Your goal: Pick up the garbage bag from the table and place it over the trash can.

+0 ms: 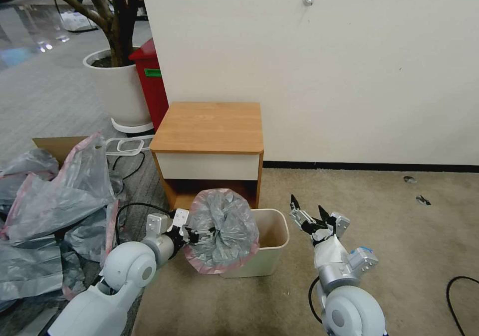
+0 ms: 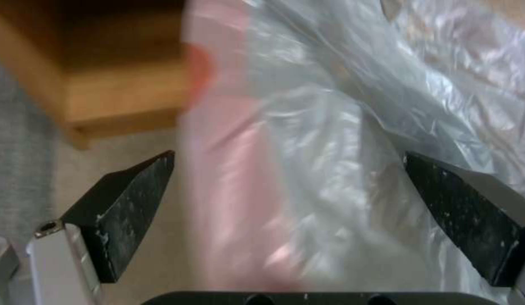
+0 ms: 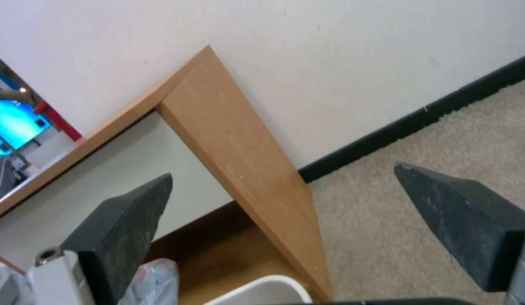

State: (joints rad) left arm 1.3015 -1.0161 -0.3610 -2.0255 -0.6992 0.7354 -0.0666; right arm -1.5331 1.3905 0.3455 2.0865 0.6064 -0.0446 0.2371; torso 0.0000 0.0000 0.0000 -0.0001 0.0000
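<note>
The garbage bag (image 1: 224, 231), crinkly grey with a pink rim, is bunched up above the left half of the cream trash can (image 1: 273, 236), in front of the table (image 1: 209, 126). My left gripper (image 1: 199, 236) reaches into it from the left. In the left wrist view the left gripper (image 2: 288, 154) stands open with the garbage bag (image 2: 330, 148) spread between its black fingers. My right gripper (image 1: 309, 212) hovers open just right of the trash can, holding nothing. The right wrist view looks past the right gripper (image 3: 282, 169) at the table's side (image 3: 240, 144), the trash can rim (image 3: 262, 288) and a bit of garbage bag (image 3: 155, 279).
A heap of similar grey-pink bags (image 1: 55, 211) covers the floor at the left, with a cardboard piece (image 1: 57, 144) behind. A red bin (image 1: 152, 82) and a white plant pot (image 1: 119, 86) stand behind the table. Open carpet lies to the right, with a black cable (image 1: 459, 286).
</note>
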